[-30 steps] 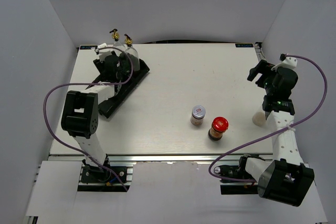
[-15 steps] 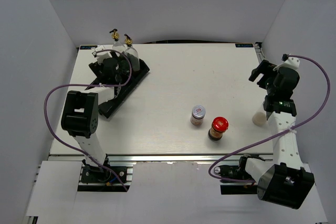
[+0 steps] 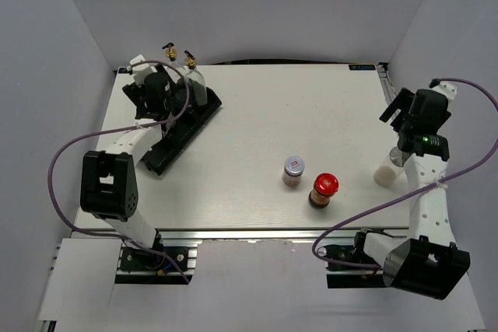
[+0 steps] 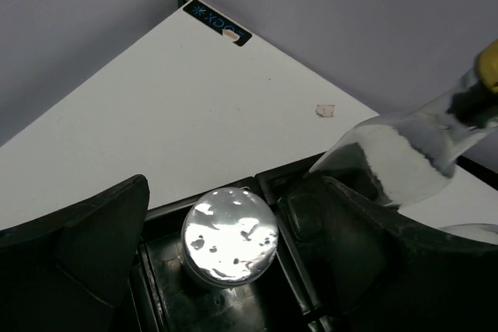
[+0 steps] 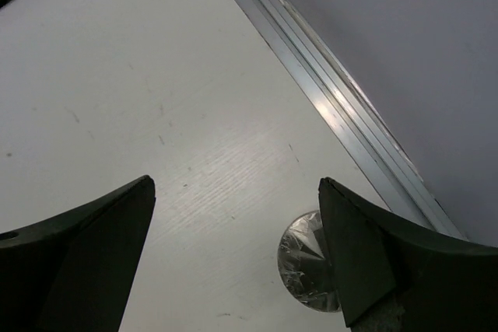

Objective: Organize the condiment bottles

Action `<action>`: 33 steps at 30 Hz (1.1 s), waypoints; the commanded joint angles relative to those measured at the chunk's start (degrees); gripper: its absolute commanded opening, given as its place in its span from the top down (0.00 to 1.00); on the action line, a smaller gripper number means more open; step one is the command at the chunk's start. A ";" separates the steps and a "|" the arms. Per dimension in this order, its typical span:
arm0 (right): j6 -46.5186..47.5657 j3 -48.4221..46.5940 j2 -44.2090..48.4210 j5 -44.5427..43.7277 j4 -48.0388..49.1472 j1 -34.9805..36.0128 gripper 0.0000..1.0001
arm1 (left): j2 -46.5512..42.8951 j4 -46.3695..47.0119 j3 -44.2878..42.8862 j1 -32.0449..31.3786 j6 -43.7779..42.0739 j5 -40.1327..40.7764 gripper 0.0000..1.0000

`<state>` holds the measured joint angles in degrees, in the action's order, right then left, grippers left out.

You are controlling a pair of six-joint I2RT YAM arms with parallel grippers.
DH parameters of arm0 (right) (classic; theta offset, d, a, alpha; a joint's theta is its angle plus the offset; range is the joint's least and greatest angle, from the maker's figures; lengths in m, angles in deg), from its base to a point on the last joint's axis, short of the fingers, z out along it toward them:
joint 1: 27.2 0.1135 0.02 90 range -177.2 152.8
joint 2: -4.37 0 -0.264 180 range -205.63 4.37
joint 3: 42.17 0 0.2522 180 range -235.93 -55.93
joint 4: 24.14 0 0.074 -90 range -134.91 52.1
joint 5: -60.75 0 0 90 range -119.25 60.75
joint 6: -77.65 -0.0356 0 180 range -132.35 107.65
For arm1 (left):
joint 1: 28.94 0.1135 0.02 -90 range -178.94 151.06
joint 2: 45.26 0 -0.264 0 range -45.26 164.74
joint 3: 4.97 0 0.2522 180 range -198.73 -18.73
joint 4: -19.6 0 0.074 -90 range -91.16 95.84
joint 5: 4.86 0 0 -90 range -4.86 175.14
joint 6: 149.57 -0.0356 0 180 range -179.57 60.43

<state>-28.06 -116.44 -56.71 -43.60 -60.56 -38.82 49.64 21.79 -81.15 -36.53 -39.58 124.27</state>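
Two clear cruets (image 3: 193,83) with gold-black spouts stand in the far end of the black tray (image 3: 180,131); one cruet (image 4: 405,153) leans into the left wrist view. My left gripper (image 3: 159,95) (image 4: 233,192) is open above the tray (image 4: 268,176), its fingers either side of a silver-lidded bottle (image 4: 229,235) standing in a compartment, not touching it. On the table stand a short silver-lidded jar (image 3: 293,170) and a red-lidded jar (image 3: 324,190). The white shaker (image 3: 384,175) sits by the right edge; its silver cap (image 5: 307,270) shows under my open right gripper (image 3: 401,113) (image 5: 235,183).
The table's aluminium edge rail (image 5: 342,106) runs close beside the shaker. White enclosure walls surround the table. Purple cables (image 3: 70,153) loop off both arms. A small scrap (image 4: 324,110) lies on the table beyond the tray.
My left gripper opened, releasing the silver-lidded bottle in the tray, and rose. The right gripper shifted right, over the shaker.
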 commanded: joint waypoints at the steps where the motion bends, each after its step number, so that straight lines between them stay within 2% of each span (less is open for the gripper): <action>1: -0.81 -3.73 -2.55 -6.65 -7.57 -0.42 0.10 | -4.97 -9.33 -4.90 0.48 0.14 -3.88 0.02; 11: -2.14 -1.54 -7.12 -5.95 -9.86 -6.84 0.11 | -17.45 -15.24 -5.00 0.48 1.10 -4.68 0.02; 14: -2.14 1.35 -7.12 -4.91 -7.07 -9.03 0.11 | -20.35 -15.59 -4.30 0.48 1.11 -7.40 0.02; 20: -1.52 2.68 -9.14 2.38 -5.29 -9.65 0.11 | -21.68 -17.61 -5.08 0.48 1.28 -10.48 0.02; 28: -4.33 5.13 -9.41 2.40 -7.14 -9.65 0.12 | -21.59 -19.11 -9.04 0.39 1.02 -18.12 0.02; 31: -4.42 5.67 -9.50 2.57 -7.05 -9.65 0.15 | -21.33 -19.02 -9.66 0.30 0.75 -20.41 0.02; 33: -4.25 5.67 -9.58 2.92 -7.23 -9.65 0.23 | -21.24 -18.93 -9.66 0.30 0.75 -21.99 0.02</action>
<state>-31.44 -110.82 -67.00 -41.61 -68.19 -48.24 29.31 3.25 -88.82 -36.49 -38.67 106.35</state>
